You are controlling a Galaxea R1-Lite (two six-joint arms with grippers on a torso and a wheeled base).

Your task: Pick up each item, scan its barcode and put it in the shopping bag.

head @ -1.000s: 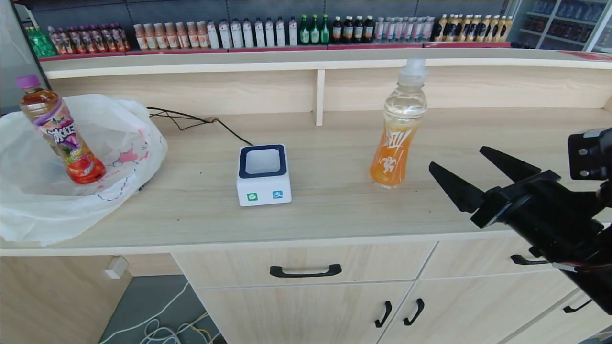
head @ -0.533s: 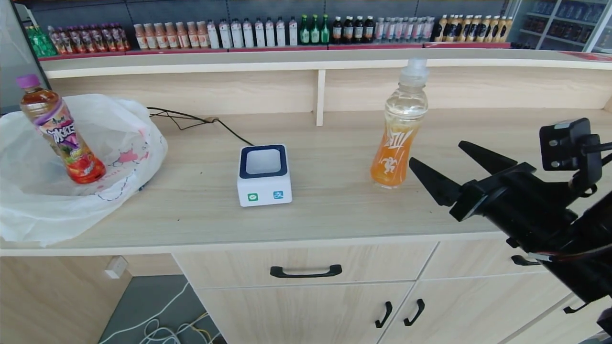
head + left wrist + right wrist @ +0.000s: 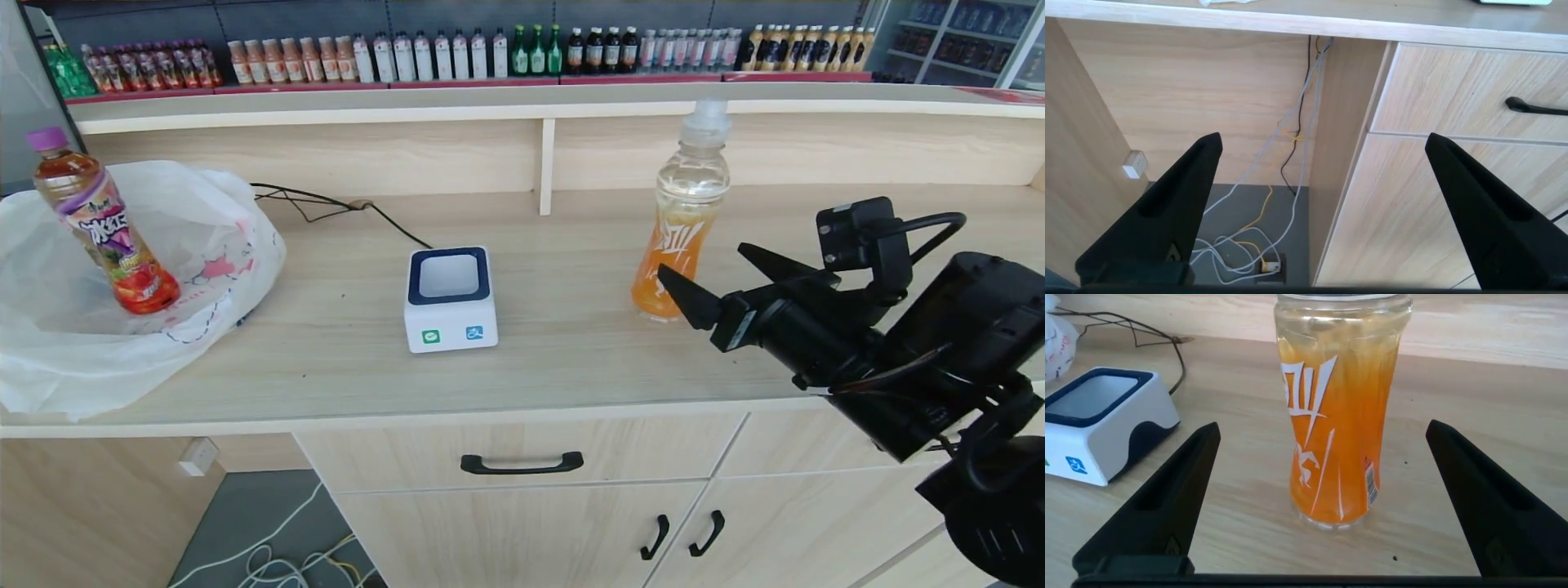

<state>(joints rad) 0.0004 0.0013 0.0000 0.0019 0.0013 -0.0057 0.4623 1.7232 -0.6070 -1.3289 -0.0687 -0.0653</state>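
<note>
An orange drink bottle (image 3: 682, 220) with a clear cap stands upright on the wooden counter (image 3: 563, 343), right of the white scanner (image 3: 450, 299). My right gripper (image 3: 718, 278) is open just to the bottle's right, fingertips level with its lower half. In the right wrist view the bottle (image 3: 1339, 416) stands ahead, centred between the two open fingers (image 3: 1151, 514), apart from them. A red tea bottle (image 3: 102, 224) with a purple cap stands in the white shopping bag (image 3: 122, 286) at the far left. My left gripper (image 3: 1323, 204) is open in front of the counter, facing the cabinet front.
A black cable (image 3: 326, 204) runs from the scanner to the counter's back. A raised shelf (image 3: 539, 98) backs the counter, with store shelves of bottles (image 3: 457, 53) behind. Drawers and doors with black handles (image 3: 522, 464) sit under the counter. The scanner (image 3: 1102, 420) lies beside the bottle.
My right gripper has moved left and forward toward the orange bottle, staying open. The bottles, bag and scanner have not moved.
</note>
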